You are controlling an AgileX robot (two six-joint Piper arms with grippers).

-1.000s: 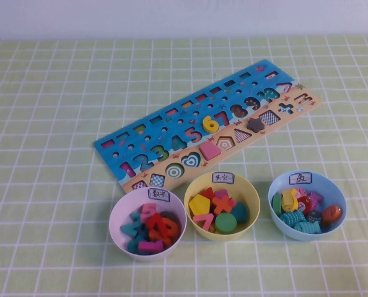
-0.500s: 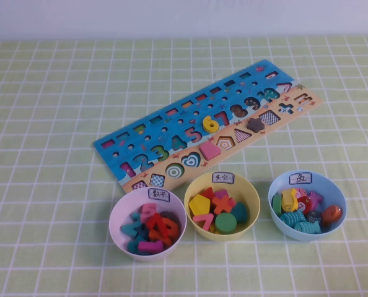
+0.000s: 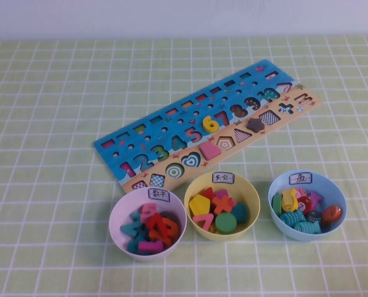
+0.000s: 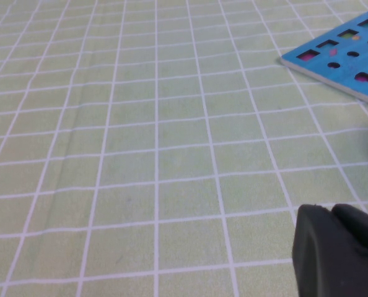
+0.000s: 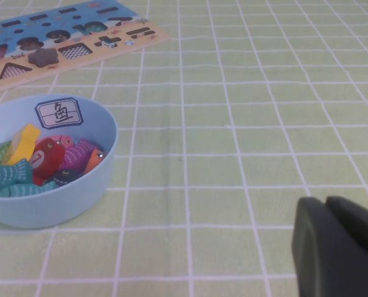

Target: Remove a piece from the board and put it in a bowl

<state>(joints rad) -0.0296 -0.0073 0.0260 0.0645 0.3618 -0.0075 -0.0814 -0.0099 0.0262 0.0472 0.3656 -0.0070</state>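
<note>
The wooden puzzle board (image 3: 209, 124) lies diagonally on the green checked tablecloth (image 3: 48, 93), its blue upper part carrying coloured numbers and its tan lower strip carrying shape slots. On that strip, a pink square piece (image 3: 210, 150) sits in its slot and a dark star piece (image 3: 255, 124) sits farther along toward the robot's right. Three bowls stand in a row on the near side of the board. The yellow bowl (image 3: 251, 199) is in the middle, bearing a small white handwritten label (image 3: 223, 177) at its far rim. The yellow pentagon piece (image 3: 199, 205) lies inside this bowl, on its left side, touching a red cross-shaped piece (image 3: 222, 203) and near a green round piece (image 3: 225, 222). The pale pink bowl (image 3: 117, 213) stands just beside the yellow bowl on the left and holds number pieces. The light blue bowl (image 3: 336, 192) stands apart on the right and holds fish-shaped pieces. The left gripper (image 4: 339, 250) hangs over bare tablecloth, well apart from the board's corner; the right gripper (image 5: 336, 244) hangs over bare tablecloth beside the light blue bowl. Neither gripper holds an object, and both are closed.
</note>
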